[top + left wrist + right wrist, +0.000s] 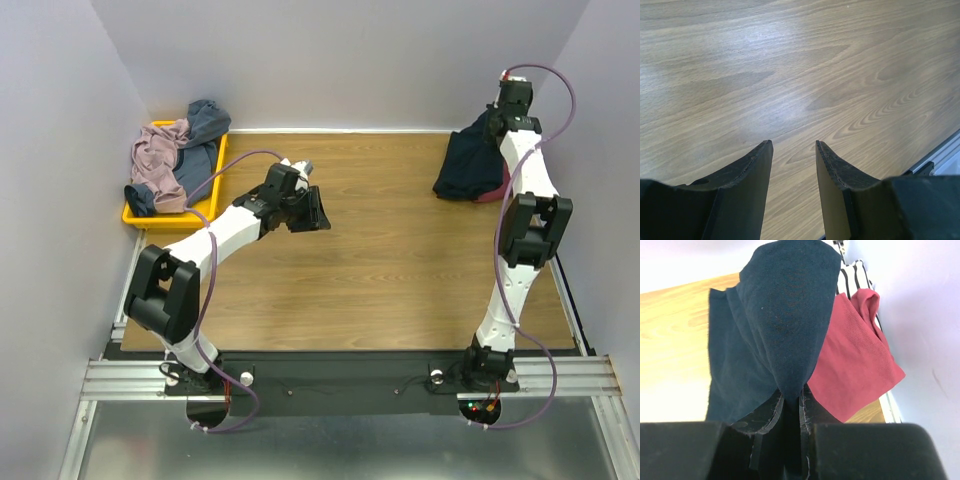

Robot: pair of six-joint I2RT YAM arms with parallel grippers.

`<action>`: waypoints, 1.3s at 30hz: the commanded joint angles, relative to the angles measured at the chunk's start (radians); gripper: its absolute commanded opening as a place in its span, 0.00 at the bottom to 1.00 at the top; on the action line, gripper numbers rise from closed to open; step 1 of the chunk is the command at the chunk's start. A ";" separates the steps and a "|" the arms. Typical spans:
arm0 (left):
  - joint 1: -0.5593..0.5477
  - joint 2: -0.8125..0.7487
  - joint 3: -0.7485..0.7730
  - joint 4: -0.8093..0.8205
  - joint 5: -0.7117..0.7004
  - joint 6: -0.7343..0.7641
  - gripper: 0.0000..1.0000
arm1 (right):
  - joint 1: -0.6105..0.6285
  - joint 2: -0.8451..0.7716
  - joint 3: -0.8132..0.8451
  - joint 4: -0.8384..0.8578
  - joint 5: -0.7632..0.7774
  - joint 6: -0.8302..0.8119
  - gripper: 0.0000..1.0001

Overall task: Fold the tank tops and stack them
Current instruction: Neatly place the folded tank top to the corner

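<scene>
A navy tank top lies bunched at the back right of the table, over a dark red top. My right gripper is shut on a fold of the navy top and lifts it into a peak. In the right wrist view the gripper pinches that cloth, with the dark red top and a black-and-white striped top underneath. A mauve top and a grey-blue top sit in the tray. My left gripper is open and empty over bare wood.
The yellow plastic tray stands at the back left, against the left wall. White walls close in the back and both sides. The wooden tabletop spreads between the arms. A metal rail runs along the table's edge.
</scene>
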 commanded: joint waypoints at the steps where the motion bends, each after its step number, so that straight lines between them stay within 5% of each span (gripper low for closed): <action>1: 0.005 0.005 0.044 0.020 0.023 0.021 0.51 | -0.024 0.020 0.047 0.040 0.033 0.025 0.00; 21: 0.005 0.057 0.061 0.027 0.063 0.025 0.51 | -0.129 0.071 -0.092 0.118 0.162 0.125 0.04; 24: 0.005 0.059 0.056 0.029 0.069 0.025 0.51 | -0.131 0.082 -0.109 0.118 0.212 0.150 0.26; 29: 0.005 0.051 0.047 0.032 0.070 0.031 0.51 | -0.131 0.034 -0.161 0.118 0.208 0.196 0.86; 32: 0.005 0.045 0.039 0.041 0.080 0.027 0.51 | -0.129 -0.016 -0.210 0.115 0.154 0.226 0.95; 39: 0.007 0.036 0.022 0.064 0.093 0.011 0.51 | -0.073 -0.188 -0.384 0.113 0.073 0.311 0.96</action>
